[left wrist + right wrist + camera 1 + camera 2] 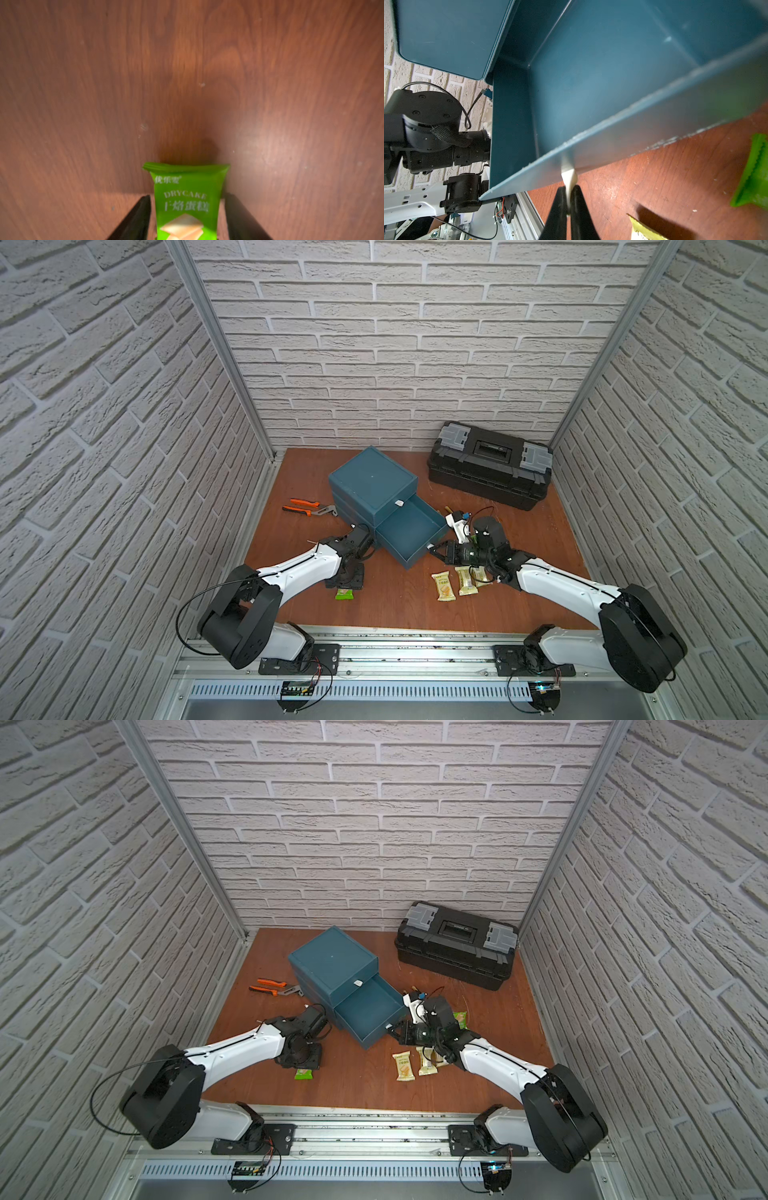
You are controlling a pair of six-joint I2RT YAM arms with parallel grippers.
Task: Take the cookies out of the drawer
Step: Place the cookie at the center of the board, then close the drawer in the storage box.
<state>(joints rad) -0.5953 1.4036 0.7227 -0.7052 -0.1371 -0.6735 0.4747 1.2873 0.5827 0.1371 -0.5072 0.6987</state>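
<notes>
The left hand [187, 197] points down at the surface [104, 83] with its fingers [137, 218] apart. A green packet [187, 187] lies between them with a thin gap on each side. Only the left wrist view shows this, as in both top views the wrist covers most of the packet. Beyond that hand lie pliers [307, 508].

To its right stands the blue cabinet [374, 485], with its lower drawer [409, 529] pulled out. The drawer shows only a bare blue floor, in both top views and in the right wrist view.

The right hand [568, 192] is at the drawer's front, its fingers pressed together on the white tab [568, 176] there. The right wrist view shows this clamp plainly, while the top views show only that the hand meets the front. On the near side of this hand, gold packets [443, 585] lie side by side on the surface, one of them partly under the arm. On its far side lies a second green packet [460, 1017], clear in a top view and at the edge of the right wrist view.

Well beyond the right hand, by the back wall, a black toolbox [490, 468] stands shut, so its contents cannot be told.
</notes>
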